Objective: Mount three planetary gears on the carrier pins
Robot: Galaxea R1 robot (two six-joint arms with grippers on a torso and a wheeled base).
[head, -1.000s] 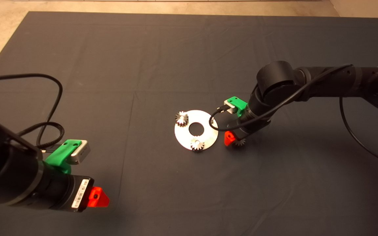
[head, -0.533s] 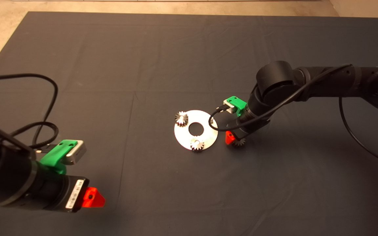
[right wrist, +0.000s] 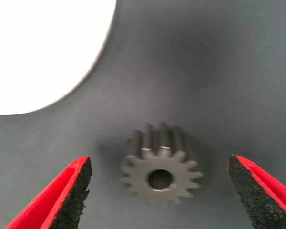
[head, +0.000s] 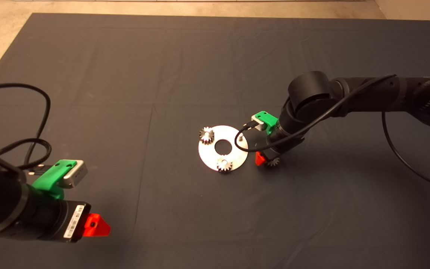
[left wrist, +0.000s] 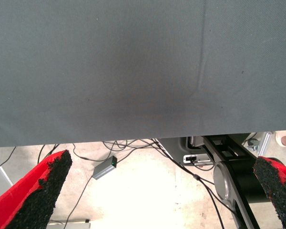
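Head view: high above, looking down on whole mat (head: 125,56). Right wrist view: very close, facing loose gear (right wrist: 161,163) and disc (right wrist: 33,52) edge, both shared with head view. Left wrist view: faces mat edge, floor beyond, probably low.

Mat (head: 162,74): dark matt cloth, fine weave, faint creases. Gear (right wrist: 161,168) between my right fingers (right wrist: 69,193): dull grey metal, machined teeth. Disc (head: 208,155): bright, smooth, polished metal. My finger pads (right wrist: 255,183): rough black grit on glossy red plastic.
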